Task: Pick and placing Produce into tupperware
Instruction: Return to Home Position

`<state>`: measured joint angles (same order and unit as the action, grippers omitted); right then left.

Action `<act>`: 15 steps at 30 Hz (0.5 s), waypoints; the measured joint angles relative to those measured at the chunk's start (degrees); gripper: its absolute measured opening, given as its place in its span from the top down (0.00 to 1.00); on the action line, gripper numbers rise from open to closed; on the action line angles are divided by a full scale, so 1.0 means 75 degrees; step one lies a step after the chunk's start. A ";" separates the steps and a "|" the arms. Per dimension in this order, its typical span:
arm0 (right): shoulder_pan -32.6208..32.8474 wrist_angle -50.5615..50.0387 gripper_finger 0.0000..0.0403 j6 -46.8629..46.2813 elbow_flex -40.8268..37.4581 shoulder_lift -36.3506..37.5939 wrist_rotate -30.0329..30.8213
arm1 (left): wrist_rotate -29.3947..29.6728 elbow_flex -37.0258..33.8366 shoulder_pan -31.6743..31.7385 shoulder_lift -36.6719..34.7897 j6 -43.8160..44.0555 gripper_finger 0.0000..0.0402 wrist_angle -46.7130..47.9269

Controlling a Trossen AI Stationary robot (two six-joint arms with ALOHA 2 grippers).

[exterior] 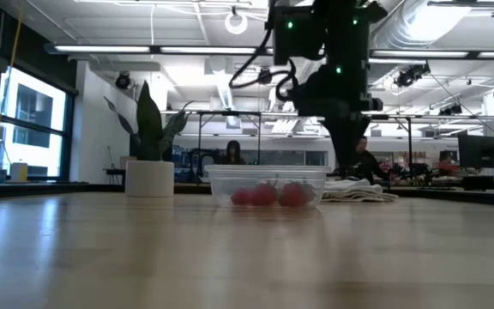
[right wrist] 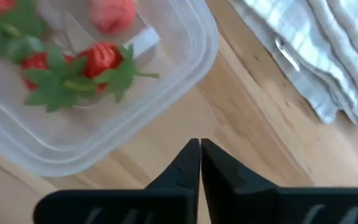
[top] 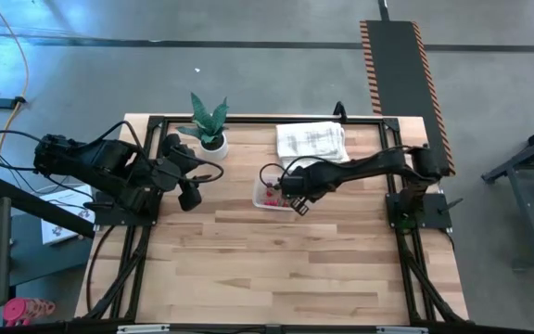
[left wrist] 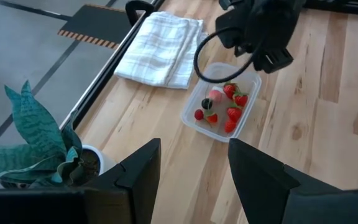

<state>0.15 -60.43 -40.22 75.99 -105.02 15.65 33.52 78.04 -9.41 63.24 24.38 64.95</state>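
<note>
The clear tupperware sits flat on the wooden table, near the far middle. Several red and pink berries with green leaves lie inside it, also seen in the right wrist view and as red shapes in the low view. My right gripper hovers beside the container's right corner, its fingers shut and empty; in the high view it is at the container's near right side. My left gripper is open and waits over the table's left part, apart from everything.
A folded white towel lies at the far edge, right of a small potted plant in a white pot. The black frame rail runs along the far edge. The near half of the wooden table holds nothing.
</note>
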 joint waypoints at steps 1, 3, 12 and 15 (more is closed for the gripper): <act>-0.0006 -0.0027 0.99 0.0043 0.0000 -0.0068 0.0002 | -0.0011 0.0000 0.0001 0.0000 -0.0002 0.55 0.0000; -0.0033 0.0035 0.99 0.0106 0.0000 -0.0184 -0.0064 | -0.0012 0.0000 0.0002 0.0000 -0.0012 0.55 0.0000; -0.0288 0.0779 1.00 0.0627 0.0000 -0.0436 -0.0288 | -0.0013 0.0000 0.0000 0.0000 -0.0038 0.55 -0.0003; -0.0472 0.0869 1.00 0.0876 0.0000 -0.0436 -0.0288 | -0.0013 0.0000 0.0000 0.0000 -0.0029 0.55 -0.0003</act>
<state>-3.39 -53.91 -33.65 75.99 -108.29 13.50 33.43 78.04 -9.41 63.24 24.16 64.93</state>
